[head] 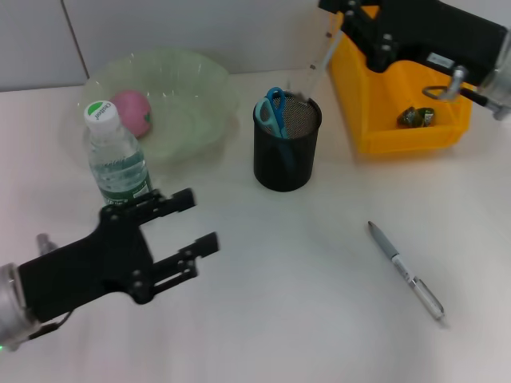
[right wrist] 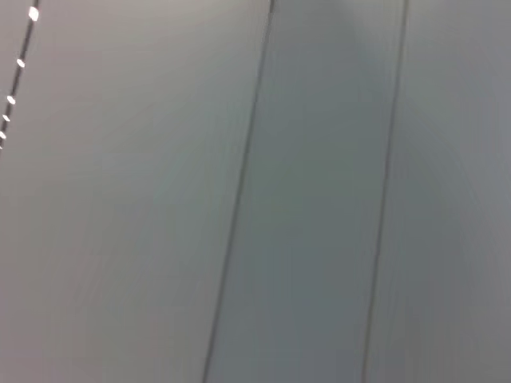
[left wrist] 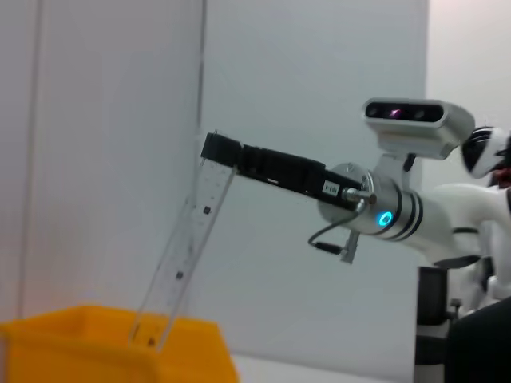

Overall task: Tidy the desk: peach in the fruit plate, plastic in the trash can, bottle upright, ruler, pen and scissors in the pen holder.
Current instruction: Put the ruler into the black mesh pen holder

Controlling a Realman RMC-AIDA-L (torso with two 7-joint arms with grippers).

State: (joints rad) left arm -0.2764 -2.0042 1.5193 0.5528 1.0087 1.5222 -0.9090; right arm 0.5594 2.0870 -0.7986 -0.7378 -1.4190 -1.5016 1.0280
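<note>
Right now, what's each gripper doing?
Left gripper: open, empty, beside the bottle.
Right gripper: shut on the ruler, above the pen holder.

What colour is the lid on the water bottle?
White, with a green spot on top. The bottle cap shows best in the head view.

A pale, plain desk point(head: 303, 319) fills the near scene under even, soft light. At its far edge stands a light grey panelled wall point(head: 200, 32), its panels divided by thin dark vertical seams point(right wrist: 239, 199).
</note>
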